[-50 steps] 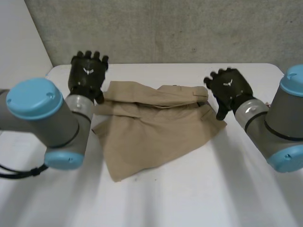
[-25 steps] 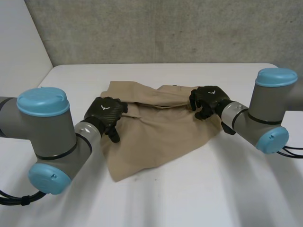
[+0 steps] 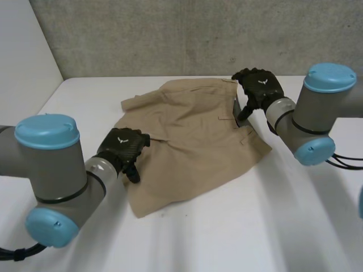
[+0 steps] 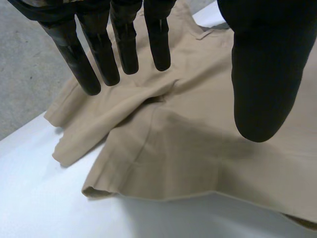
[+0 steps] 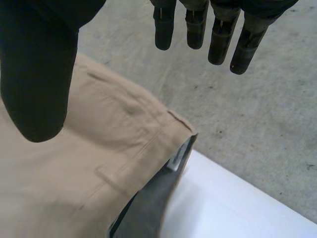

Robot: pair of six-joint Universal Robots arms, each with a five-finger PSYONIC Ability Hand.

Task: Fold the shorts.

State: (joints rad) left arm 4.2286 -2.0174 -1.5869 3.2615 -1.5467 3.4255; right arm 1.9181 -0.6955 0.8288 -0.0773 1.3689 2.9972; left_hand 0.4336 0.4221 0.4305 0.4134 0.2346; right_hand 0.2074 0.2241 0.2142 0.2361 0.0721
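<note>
The left arm (image 3: 54,170) and right arm (image 3: 311,113) are thick grey cylinders, each joint closed by a round light-blue cap (image 3: 46,130). The left hand (image 3: 122,148) and right hand (image 3: 260,89) are black, each back bearing a small white mark. The fingers (image 4: 124,44) are slender rods, the thumb (image 4: 262,74) broad and round-tipped.

Robot lab bench, white table (image 3: 227,226), bare concrete wall (image 3: 170,34)

The shorts (image 3: 193,136) lie spread on the table (image 3: 272,226) between the two hands. Their side edge lies under the left hand (image 3: 122,148), their waistband corner just below the right hand (image 3: 260,89).
</note>
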